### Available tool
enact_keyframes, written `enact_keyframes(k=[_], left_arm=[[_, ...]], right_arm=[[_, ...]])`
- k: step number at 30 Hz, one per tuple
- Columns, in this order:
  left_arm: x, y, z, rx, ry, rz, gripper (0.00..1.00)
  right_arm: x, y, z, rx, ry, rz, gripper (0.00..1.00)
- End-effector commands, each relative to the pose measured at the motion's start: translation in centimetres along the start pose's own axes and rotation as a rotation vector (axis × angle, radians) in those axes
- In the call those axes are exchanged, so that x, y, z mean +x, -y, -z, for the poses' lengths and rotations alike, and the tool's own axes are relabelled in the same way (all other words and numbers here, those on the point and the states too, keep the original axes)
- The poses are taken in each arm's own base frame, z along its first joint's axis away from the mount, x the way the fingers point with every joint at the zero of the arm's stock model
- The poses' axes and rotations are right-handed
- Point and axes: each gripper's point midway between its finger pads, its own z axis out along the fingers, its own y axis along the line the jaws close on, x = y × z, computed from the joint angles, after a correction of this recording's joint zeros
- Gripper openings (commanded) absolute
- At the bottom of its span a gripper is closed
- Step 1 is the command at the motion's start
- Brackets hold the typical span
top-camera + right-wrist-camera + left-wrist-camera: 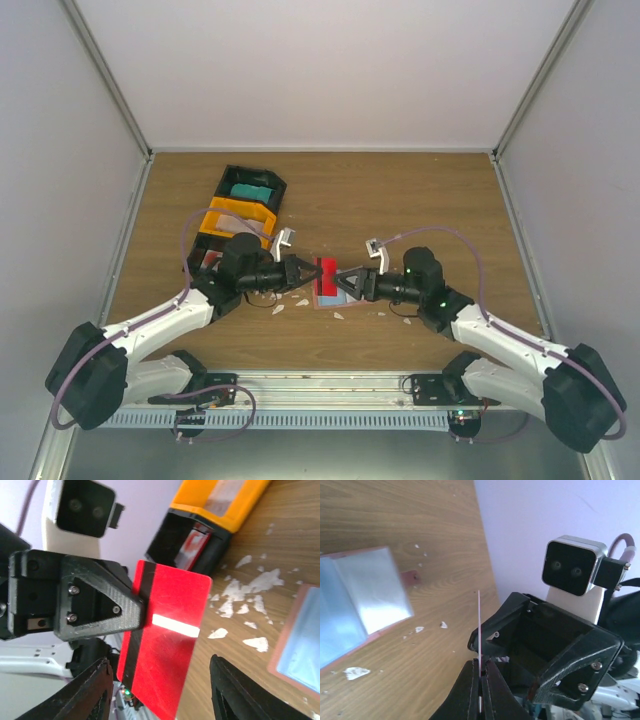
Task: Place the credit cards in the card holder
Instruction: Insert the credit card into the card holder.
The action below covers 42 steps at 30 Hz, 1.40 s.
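Observation:
My left gripper (308, 272) (481, 667) is shut on the long edge of a red credit card (327, 274) (167, 640), holding it roughly flat above the table. That card shows edge-on in the left wrist view as a thin line (479, 625). My right gripper (345, 283) (160, 690) faces it, open, with one finger (92, 692) on each side of the card and not touching it. The card holder (324, 300) (395, 622) (280, 645) lies open and flat on the table just below, terracotta-rimmed, with pale blue surfaces inside.
An orange bin (236, 216) (225, 505) and black bins (252, 186) (192, 542) stand at the back left behind the left arm. Small white scraps (278, 308) (250, 582) lie scattered around the holder. Grey walls enclose the wooden table (420, 200).

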Motion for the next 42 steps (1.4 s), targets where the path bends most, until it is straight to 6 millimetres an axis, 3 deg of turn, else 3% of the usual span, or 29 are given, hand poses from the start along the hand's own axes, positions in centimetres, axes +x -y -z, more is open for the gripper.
enact_keyframes(k=[1,6,15,19,21,25,28,31,35,38,42], left_arm=[[-0.4,4.3,0.1,0.154,-0.015,-0.041,0.00],[-0.4,4.7,0.4,0.165,-0.010,-0.039,0.00],[-0.2,5.0,0.3,0.195,-0.019,-0.021,0.00],[-0.3,4.8,0.3,0.179,-0.014,-0.018,0.01],[-0.1,4.0,0.2,0.148,-0.014,-0.001,0.11],[-0.5,1.1,0.2,0.005,0.036,0.007,0.55],[-0.6,-1.7,0.4,-0.132,0.055,-0.002,0.69],[0.0,-4.1,-0.2,-0.210,0.022,0.007,0.68],[1.0,-6.3,-1.8,-0.242,-0.035,0.022,0.56],[1.2,-7.5,-3.2,-0.271,-0.060,0.020,0.49],[1.1,-9.5,-4.7,-0.339,-0.078,0.012,0.39]], right_arm=[[-0.9,-3.7,0.3,-0.183,0.005,-0.005,0.48],[-0.7,-4.3,0.4,-0.227,-0.006,-0.013,0.25],[-0.1,-3.9,-0.1,-0.230,-0.043,-0.038,0.25],[-0.1,-3.8,-0.1,-0.248,-0.036,-0.045,0.09],[-0.3,-3.8,-0.1,-0.235,-0.040,-0.025,0.01],[-0.5,-1.6,-0.1,-0.141,-0.052,-0.015,0.00],[-0.4,1.8,0.4,-0.013,-0.069,-0.021,0.00],[0.0,6.3,1.2,0.141,-0.099,-0.049,0.01],[1.2,10.9,2.1,0.248,-0.157,-0.119,0.00],[1.8,12.4,1.7,0.260,-0.190,-0.137,0.01],[2.1,12.8,0.7,0.218,-0.219,-0.162,0.00]])
